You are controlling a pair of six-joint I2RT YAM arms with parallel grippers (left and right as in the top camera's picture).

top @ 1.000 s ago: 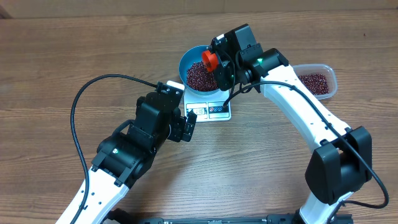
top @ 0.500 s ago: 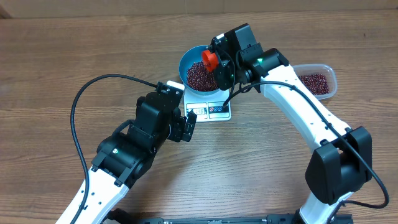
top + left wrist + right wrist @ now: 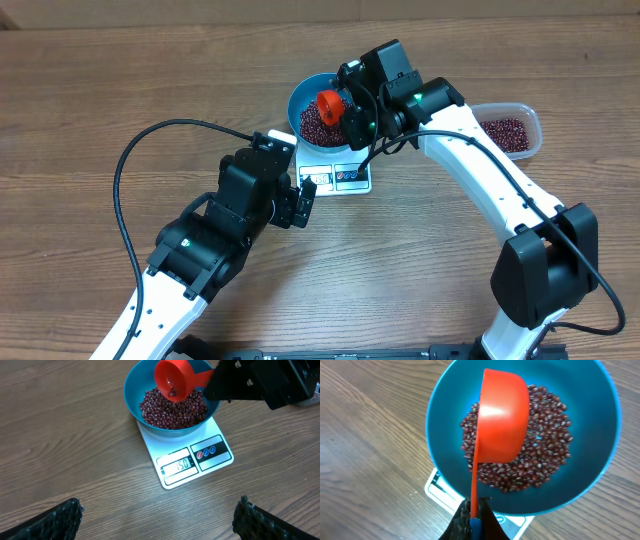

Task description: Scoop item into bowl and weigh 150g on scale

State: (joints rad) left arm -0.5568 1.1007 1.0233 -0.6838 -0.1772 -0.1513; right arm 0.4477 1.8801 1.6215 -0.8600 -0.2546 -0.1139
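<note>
wooden bench (image 3: 80,90), scale (image 3: 196,467) showing 150 under blue bowl (image 3: 131,395) of red beans (image 3: 170,410), right tool (image 3: 471,520) pinching red scoop (image 3: 502,425) tilted above them, left tool (image 3: 157,522) spread

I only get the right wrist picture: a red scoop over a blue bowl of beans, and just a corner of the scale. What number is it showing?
Observer: In the left wrist view the scale's display appears to read 150.
Operator: Is the scoop empty? I only see its back.
Observer: Not quite. From the left wrist, the scoop has its mouth toward the camera, with a few beans inside.
Operator: Where do the beans come from?
Observer: Overhead shows a clear container of beans standing apart from the bowl.
</note>
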